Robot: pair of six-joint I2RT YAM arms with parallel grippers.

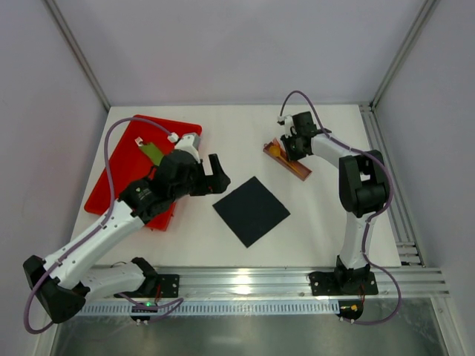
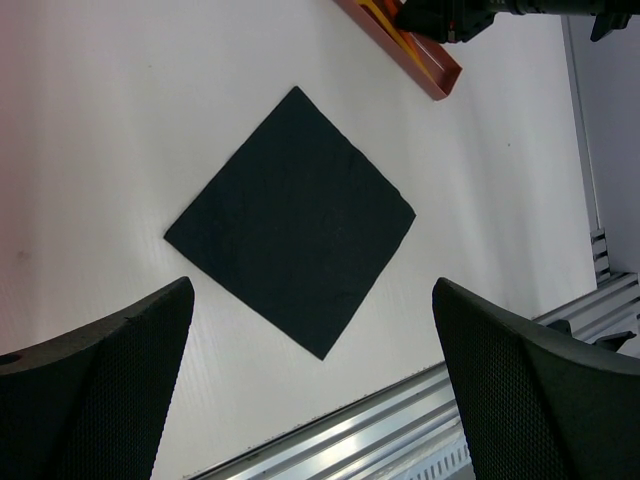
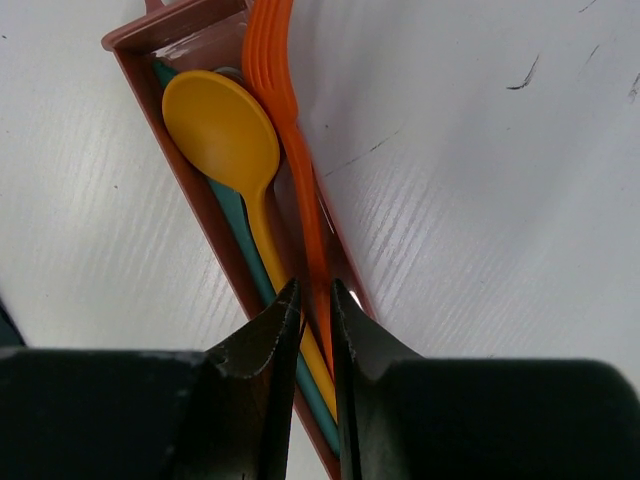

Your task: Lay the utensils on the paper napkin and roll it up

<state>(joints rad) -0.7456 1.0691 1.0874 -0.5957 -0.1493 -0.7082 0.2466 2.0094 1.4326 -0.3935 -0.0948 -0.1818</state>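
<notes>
Utensils (image 3: 262, 215): found off paper napkin (image 1: 251, 211), packed lengthwise in brown tray (image 1: 293, 167) just beyond napkin's far-right edge, apart from it. Counted yellow spoon (image 3: 222, 130) and orange fork (image 3: 285, 90) side by side. Logged long axes running with tray, roughly parallel to that napkin edge. Placed bowl and tines at tray end farther from arm bases, handles trailing back under right gripper (image 3: 313, 300).

Saw right gripper directly over handles, jaws narrow, fork handle threaded between tips. Took for a pinch on orange fork, though contact on both pads not plain. Noted spoon handle passing under one finger, outside the gap.

Saw left gripper (image 2: 311, 283) hanging just beyond napkin's far-left edge, jaws wide, nothing held, napkin framed between its fingers in wrist view.

Judged right arm far nearer to utensils, left arm across napkin from them. Judged next move to need a lift clear of tray wall, then a short carry toward napkin, with fork set down along one napkin edge for rolling. Flagged risk of spoon dragging along with fork, or fork slipping from so narrow a hold.
</notes>
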